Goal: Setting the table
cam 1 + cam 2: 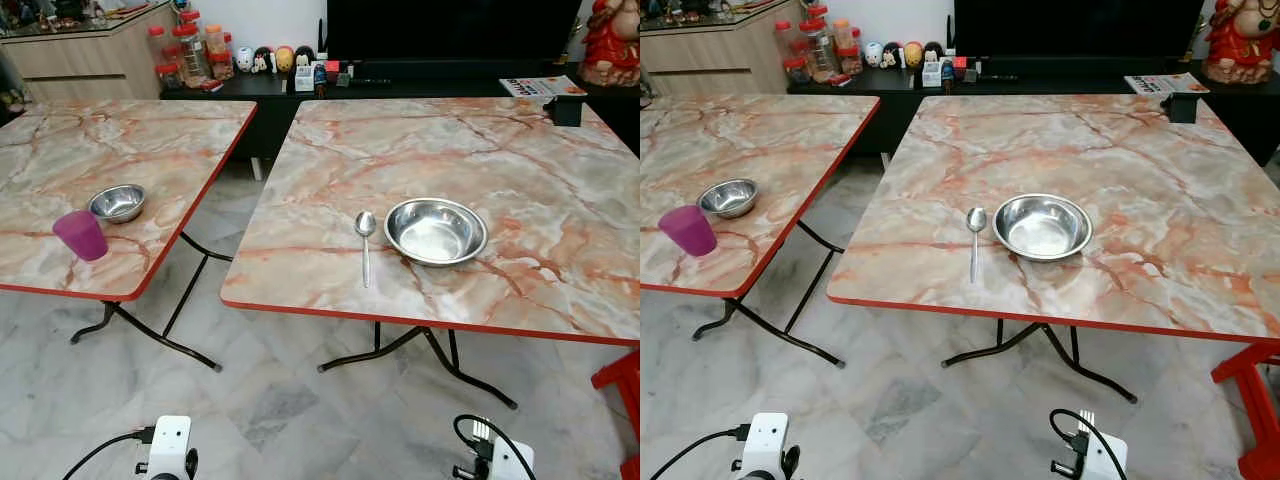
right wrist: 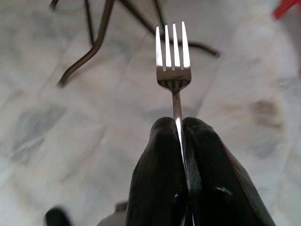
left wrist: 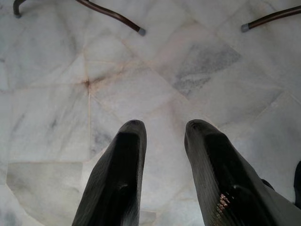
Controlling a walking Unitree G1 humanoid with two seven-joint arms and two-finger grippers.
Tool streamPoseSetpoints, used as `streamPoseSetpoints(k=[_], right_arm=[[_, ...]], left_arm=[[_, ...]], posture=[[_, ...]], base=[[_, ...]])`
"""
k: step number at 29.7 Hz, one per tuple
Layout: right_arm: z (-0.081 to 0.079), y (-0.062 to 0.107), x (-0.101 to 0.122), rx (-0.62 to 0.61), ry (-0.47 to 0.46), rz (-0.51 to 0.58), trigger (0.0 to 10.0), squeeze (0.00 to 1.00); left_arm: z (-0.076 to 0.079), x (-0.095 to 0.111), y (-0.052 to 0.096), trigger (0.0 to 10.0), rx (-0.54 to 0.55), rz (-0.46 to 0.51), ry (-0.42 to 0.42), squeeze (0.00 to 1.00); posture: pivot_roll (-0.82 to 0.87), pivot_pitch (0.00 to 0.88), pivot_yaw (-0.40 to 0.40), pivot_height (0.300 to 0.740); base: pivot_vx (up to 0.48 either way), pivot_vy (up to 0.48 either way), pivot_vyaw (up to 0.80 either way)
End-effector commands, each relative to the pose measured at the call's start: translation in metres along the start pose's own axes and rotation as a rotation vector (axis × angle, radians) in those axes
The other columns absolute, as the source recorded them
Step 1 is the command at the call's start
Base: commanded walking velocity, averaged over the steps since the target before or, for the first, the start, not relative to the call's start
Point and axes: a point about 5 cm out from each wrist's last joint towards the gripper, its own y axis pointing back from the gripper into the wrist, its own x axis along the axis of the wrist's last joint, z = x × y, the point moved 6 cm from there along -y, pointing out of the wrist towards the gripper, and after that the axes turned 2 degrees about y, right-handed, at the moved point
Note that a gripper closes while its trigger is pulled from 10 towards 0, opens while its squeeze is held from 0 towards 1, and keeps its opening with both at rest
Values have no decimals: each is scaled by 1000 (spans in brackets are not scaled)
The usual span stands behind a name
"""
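Two marble-patterned worktops with red edges stand side by side on a pale marble floor point(image 1: 270, 410). On the right worktop point(image 1: 520, 170), a large steel bowl point(image 1: 436, 231) sits near the front edge, roughly midway along it. A spoon point(image 1: 365, 243) lies just beside the bowl on its left, handle pointing toward the front edge, not touching the bowl. A small black box point(image 1: 566, 109) rests near the far right corner.

On the left worktop point(image 1: 60, 140), a small steel bowl point(image 1: 117, 203) sits toward the front right part, and a purple cup point(image 1: 81, 235) stands upright just in front of it, closer to the front edge.

The right gripper point(image 2: 178, 123) hangs high over the floor, in front of the right worktop, its fingers point(image 2: 157, 160) pressed together on the handle of a fork point(image 2: 173, 59). The fork's tines stick out past the fingertips, with the worktop's dark metal legs behind them.

The left gripper point(image 3: 164, 129) also hangs high above the floor, its fingers point(image 3: 120, 174) apart by a narrow gap and holding nothing.

Behind the worktops, a dark cabinet point(image 1: 250, 90) carries jars with red lids point(image 1: 185, 45) and small figurines point(image 1: 270, 60).
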Motion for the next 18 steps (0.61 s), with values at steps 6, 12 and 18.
streamPoseSetpoints(k=[6,12,18], right_arm=[[9,6,32,-45,69,215,10000,0],[14,13,53,-66,108,342,10000,0],[16,22,66,-92,119,431,10000,0]], left_arm=[[-1,3,-1,10000,4,4,-12,0],[0,5,-2,10000,-1,7,-18,0],[2,5,-2,10000,-5,6,-21,0]], posture=[[-101,0,63,740],[-108,0,65,740],[-111,0,63,740]], base=[[0,0,0],[0,0,0],[0,0,0]])
